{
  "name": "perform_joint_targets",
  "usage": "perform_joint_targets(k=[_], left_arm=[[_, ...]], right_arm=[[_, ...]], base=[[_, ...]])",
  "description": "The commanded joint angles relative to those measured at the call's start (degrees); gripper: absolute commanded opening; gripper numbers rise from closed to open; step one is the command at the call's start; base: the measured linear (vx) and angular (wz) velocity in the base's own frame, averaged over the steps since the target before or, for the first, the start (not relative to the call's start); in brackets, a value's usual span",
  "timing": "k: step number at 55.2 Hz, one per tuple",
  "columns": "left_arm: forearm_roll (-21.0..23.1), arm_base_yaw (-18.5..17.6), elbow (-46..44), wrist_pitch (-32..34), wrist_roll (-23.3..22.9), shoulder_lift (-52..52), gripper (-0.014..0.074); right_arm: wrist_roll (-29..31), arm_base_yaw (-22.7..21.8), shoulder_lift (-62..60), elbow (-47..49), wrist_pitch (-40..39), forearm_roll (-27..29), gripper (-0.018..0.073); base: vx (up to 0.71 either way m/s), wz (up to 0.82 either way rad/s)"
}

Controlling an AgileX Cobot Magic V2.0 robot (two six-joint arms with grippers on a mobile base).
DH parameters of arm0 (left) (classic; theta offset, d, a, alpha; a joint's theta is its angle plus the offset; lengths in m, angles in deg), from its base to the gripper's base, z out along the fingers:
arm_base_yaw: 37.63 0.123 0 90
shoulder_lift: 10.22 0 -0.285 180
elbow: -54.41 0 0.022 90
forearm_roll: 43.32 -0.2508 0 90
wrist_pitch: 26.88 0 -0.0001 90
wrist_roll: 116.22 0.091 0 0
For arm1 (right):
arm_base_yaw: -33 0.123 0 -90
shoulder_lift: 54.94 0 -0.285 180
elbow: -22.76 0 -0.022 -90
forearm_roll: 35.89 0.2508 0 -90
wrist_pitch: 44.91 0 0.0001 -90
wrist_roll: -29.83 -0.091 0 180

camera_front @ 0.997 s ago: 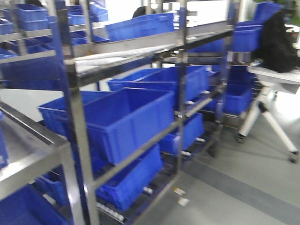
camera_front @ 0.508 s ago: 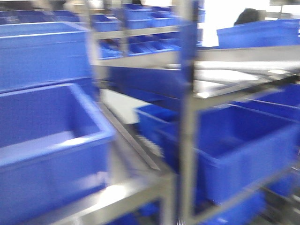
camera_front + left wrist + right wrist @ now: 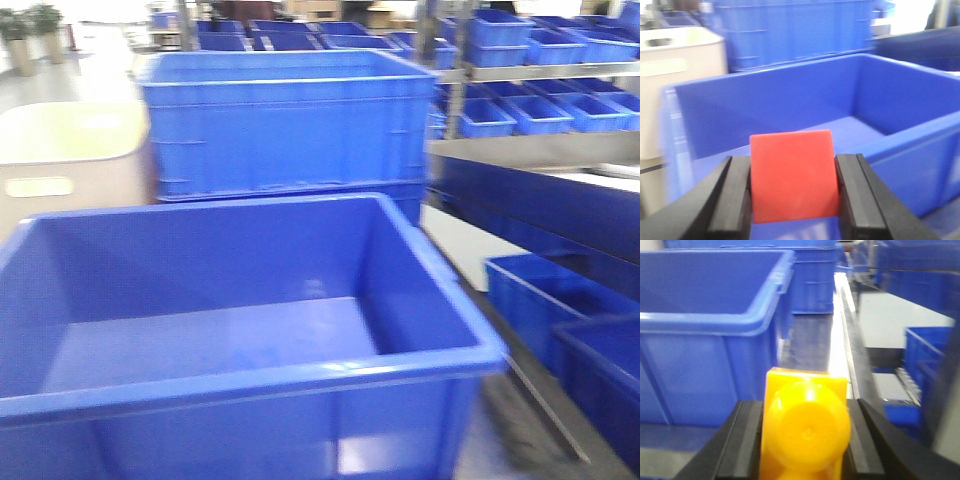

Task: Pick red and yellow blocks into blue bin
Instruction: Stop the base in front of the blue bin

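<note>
The blue bin (image 3: 250,378) fills the near front view, wide, smooth-walled, with a thick rim, and nothing lies in it. My left gripper (image 3: 792,180) is shut on the red cube (image 3: 792,175), held just before the bin's near rim (image 3: 910,137), facing its hollow. My right gripper (image 3: 805,430) is shut on the yellow brick (image 3: 805,427), studs toward the camera, held to the right of the bin's outer wall (image 3: 705,365). Neither gripper shows in the front view.
A ribbed blue crate (image 3: 285,120) stands behind the bin, a cream tub (image 3: 70,160) with a handle slot at its left. Steel racks with several small blue crates (image 3: 545,100) run along the right, a metal rail (image 3: 842,335) beside the bin.
The front view has swung from the racks of ribbed crates round to the large blue bin, which now sits close in front. No earlier wrist frames are given.
</note>
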Motion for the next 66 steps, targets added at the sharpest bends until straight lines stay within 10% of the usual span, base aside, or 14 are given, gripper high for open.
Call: perform_joint_targets(k=[1,66], left_arm=[[0.36,-0.42,-1.54,4.81,-0.43,-0.46,0.0002],[0.36,-0.42,-1.54,5.94,-0.43,-0.46,0.0001]], right_arm=[[0.54,-0.12,0.25,1.76,-4.81,-0.72,-0.001],[0.54,-0.12,0.25,1.76,-5.2,-0.35,-0.001]], base=[[0.11,0.43],[0.03,0.11]])
